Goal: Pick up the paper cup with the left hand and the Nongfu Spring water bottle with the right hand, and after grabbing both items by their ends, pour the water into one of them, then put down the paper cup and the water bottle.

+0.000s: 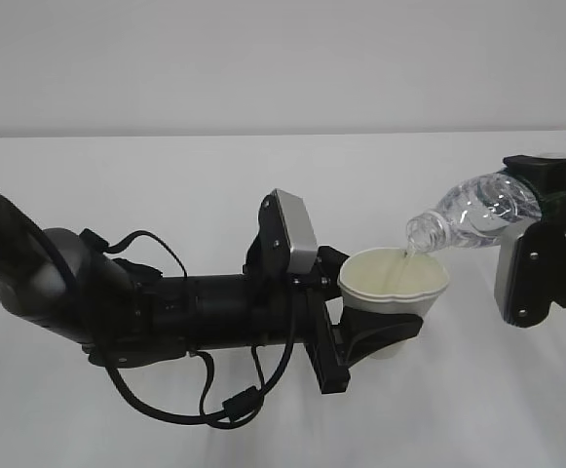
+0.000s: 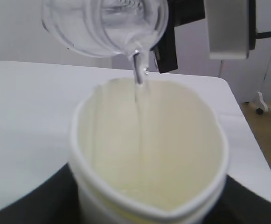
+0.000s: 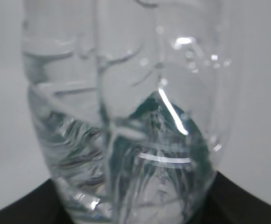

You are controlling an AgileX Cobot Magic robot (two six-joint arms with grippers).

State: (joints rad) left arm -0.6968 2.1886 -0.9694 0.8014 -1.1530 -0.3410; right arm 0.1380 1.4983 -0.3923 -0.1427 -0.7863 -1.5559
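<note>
Pouring step. We see the left hand (image 1: 385, 341), jaws closed around the paper cup (image 1: 396, 283), held above the table (image 1: 166, 185); the right hand (image 1: 541, 210) clamps the tilted Nongfu Spring water bottle (image 1: 472, 214), its water (image 2: 139, 77) streaming in. Next, we judge: right the bottle, lower both.

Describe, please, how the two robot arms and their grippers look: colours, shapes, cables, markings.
The left arm is a black round tube with white letters near its shoulder, loose black cables looping below, and a silver-grey box at the wrist. Its left gripper has black jaws. The right gripper is black, blocky, with a silver-grey plate.
</note>
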